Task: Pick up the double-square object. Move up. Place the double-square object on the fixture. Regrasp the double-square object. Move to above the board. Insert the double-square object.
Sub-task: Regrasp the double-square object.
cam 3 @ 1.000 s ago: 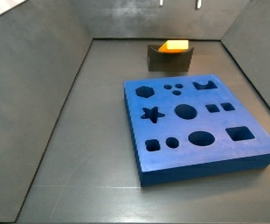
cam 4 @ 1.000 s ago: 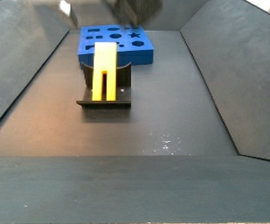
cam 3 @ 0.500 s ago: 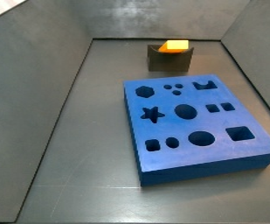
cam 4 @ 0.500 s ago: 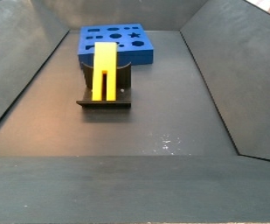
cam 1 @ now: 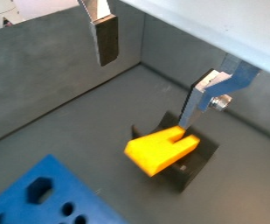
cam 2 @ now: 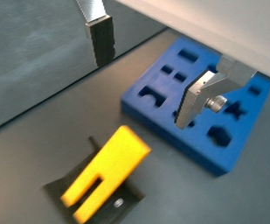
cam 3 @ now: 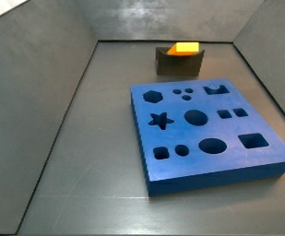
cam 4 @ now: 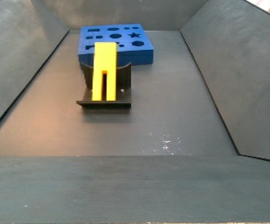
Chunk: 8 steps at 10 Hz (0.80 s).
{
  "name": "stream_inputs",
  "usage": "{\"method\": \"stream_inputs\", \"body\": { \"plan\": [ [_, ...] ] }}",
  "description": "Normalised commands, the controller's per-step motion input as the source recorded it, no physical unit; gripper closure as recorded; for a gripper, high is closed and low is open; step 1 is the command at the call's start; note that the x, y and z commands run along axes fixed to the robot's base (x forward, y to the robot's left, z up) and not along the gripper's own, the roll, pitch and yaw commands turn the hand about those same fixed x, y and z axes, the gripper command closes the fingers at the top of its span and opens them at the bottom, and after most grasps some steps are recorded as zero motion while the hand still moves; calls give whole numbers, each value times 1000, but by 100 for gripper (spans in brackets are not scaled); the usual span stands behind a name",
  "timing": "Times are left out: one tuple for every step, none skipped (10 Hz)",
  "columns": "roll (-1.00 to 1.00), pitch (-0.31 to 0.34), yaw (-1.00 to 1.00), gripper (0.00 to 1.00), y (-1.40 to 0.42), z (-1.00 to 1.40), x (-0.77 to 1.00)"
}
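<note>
Wrist views: gripper [cam 1: 148, 74] jaws wide apart, empty

No readable text, label, brand, number or sign is found in any view. The blue board [cam 3: 210, 126] bears only shaped cut-outs. The double-square object [cam 4: 106, 69] and the fixture [cam 4: 104, 102] are unmarked. The pincer [cam 1: 151, 66] is seen only in the wrist views, above the floor, fingers apart and empty; no lettering is made out on it.

Dark grey floor [cam 4: 161, 122], sloped grey walls [cam 3: 34, 83] around it
</note>
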Motion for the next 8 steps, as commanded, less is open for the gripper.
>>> {"method": "stream_inputs", "body": {
  "plan": [
    [1000,28,25,0,-26,10,-6],
    [1000,34,27,0,-24,8,2],
    [1000,38,28,0,-24,4,12],
    [1000,53,34,0,-24,0,33],
    [1000,61,37,0,-24,-1,40],
    [1000,80,44,0,-33,-2,59],
    [1000,100,53,0,-35,-4,72],
    [1000,130,69,0,-39,1,84]
  ]
}}
